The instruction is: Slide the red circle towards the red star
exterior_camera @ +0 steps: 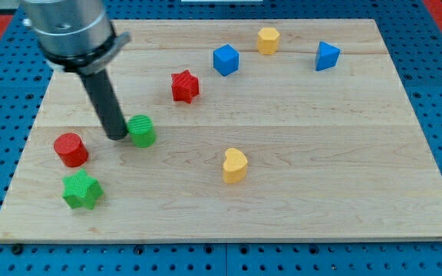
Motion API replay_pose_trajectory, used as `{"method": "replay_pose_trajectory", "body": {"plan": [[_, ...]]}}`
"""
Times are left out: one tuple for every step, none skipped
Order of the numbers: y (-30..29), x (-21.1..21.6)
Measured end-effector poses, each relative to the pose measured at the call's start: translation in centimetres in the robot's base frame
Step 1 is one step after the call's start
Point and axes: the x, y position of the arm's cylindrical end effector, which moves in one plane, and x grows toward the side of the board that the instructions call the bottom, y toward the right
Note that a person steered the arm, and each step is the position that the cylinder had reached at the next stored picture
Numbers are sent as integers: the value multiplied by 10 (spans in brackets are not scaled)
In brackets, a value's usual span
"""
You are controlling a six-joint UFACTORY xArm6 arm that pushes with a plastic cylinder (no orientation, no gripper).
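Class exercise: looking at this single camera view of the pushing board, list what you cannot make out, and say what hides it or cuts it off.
- Whether my tip touches the green circle: in the camera view they look adjacent, but any gap is too small to judge.
- The arm above the rod: cut off by the view's top edge.
- The far sides of the red circle and red star: hidden by the blocks themselves.

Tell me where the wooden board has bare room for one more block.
The widest bare patch lies right of the yellow heart block, below the blue cube. It is crowded at the view's left: my tip sits between the red cylinder block and green cylinder block, above the green star block.
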Motion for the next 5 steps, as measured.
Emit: {"method": "replay_pose_trajectory", "body": {"plan": [[14,2],[53,1],[77,-1],[53,0],[41,3]]}}
